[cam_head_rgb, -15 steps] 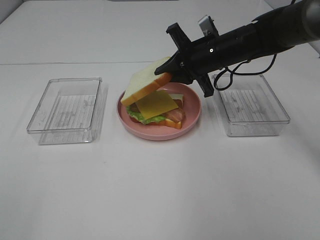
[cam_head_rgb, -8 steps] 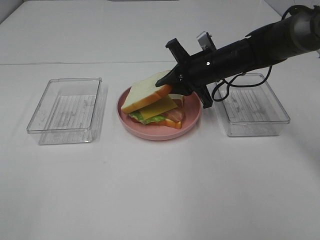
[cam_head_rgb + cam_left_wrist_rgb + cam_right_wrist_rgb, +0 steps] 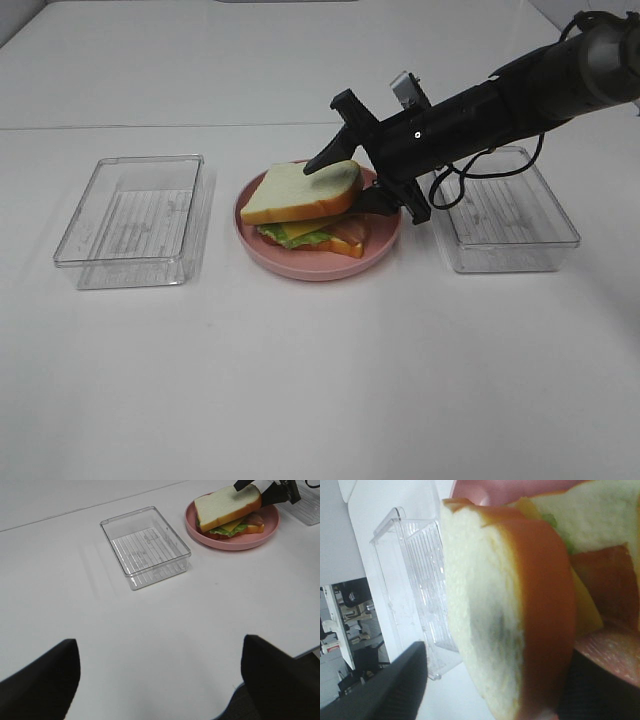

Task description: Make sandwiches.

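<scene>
The sandwich sits on the round pink plate: a white bread slice with orange-brown crust tops yellow cheese, green lettuce, bacon and a lower slice. My right gripper reaches in from the right, open, one finger above the top slice's right edge and one below it. Up close, the right wrist view shows that top slice between the spread fingers. The left gripper hangs open over bare table, far from the sandwich. It is outside the high view.
One clear plastic tray stands left of the plate and another right of it, under my right arm. The left tray is also in the left wrist view. White table lies all around.
The right gripper lowered the tilted top bread slice onto the cheese, and its jaws have spread apart from the slice. The slice now lies nearly flat on the stack.
</scene>
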{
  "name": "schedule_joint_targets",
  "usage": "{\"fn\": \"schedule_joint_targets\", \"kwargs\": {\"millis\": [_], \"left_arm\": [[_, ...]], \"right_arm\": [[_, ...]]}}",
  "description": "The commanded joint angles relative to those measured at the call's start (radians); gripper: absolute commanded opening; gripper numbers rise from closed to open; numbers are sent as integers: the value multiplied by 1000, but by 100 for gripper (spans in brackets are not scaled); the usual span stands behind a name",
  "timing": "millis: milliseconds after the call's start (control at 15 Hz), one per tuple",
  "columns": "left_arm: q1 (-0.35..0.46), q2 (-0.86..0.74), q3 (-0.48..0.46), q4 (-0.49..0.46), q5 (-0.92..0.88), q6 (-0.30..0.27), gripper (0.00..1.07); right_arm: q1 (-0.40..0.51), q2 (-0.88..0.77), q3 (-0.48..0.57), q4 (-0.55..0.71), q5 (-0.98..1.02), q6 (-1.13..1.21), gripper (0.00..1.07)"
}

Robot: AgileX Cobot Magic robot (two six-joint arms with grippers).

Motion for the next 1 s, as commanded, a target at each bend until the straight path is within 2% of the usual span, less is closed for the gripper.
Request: {"fn": "schedule_joint_targets", "kwargs": {"millis": [67,333,600,800,1000], "left_arm": [[-3,-23,2,0,-9,0,83],[-3,-23,2,0,-9,0,83],[-3,-23,2,0,-9,0,83],[-3,-23,2,0,-9,0,83],[-3,-23,2,0,-9,0,83]], "right_arm": [[1,-33,3,-73,25,0,70],[0,-73,3,-255,83,95,70],[0,-152,3,-528,101,210,71],[0,-293,3,-807,168,278,71],[0,-443,3,-950,292,278,71]]}}
